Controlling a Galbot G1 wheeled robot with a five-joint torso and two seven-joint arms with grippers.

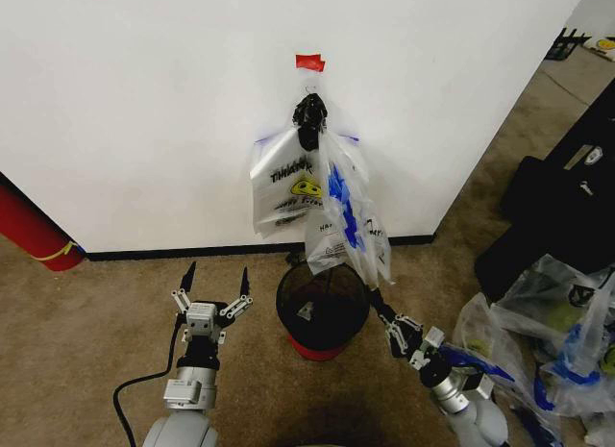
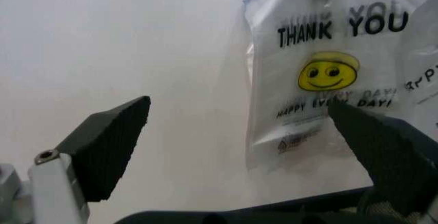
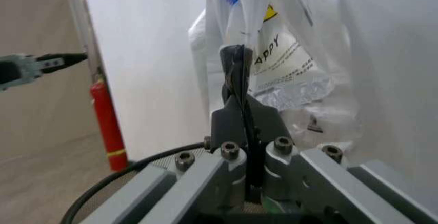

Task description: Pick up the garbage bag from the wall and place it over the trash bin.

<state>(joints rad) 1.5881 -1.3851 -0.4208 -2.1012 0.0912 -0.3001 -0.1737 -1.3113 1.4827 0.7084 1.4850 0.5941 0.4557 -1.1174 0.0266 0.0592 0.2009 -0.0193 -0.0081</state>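
Observation:
On the white wall [image 1: 144, 101], under a red tape strip [image 1: 309, 62], see-through white bags hang from a black hook [image 1: 309, 115]. One garbage bag [image 1: 351, 221] with blue handles is stretched down and out to my right gripper [image 1: 374, 294], which is shut on its lower edge; its closed fingers [image 3: 236, 75] stand against the plastic [image 3: 287, 60]. A second like bag [image 1: 286, 183], with "THANK YOU" and a yellow smiley [image 2: 327, 70], hangs flat against the wall. The black mesh trash bin [image 1: 322, 308] with its red base stands below. My left gripper [image 1: 217, 270] is open, left of the bin and facing the wall [image 2: 238, 108].
A big red cylinder [image 1: 34, 231] with a yellow band leans at the far left by the black baseboard [image 1: 173, 252]. Clear bags holding green and blue things [image 1: 567, 312] and a black bag [image 1: 567, 202] crowd the floor at right. Brown carpet [image 1: 86, 322] lies open at left.

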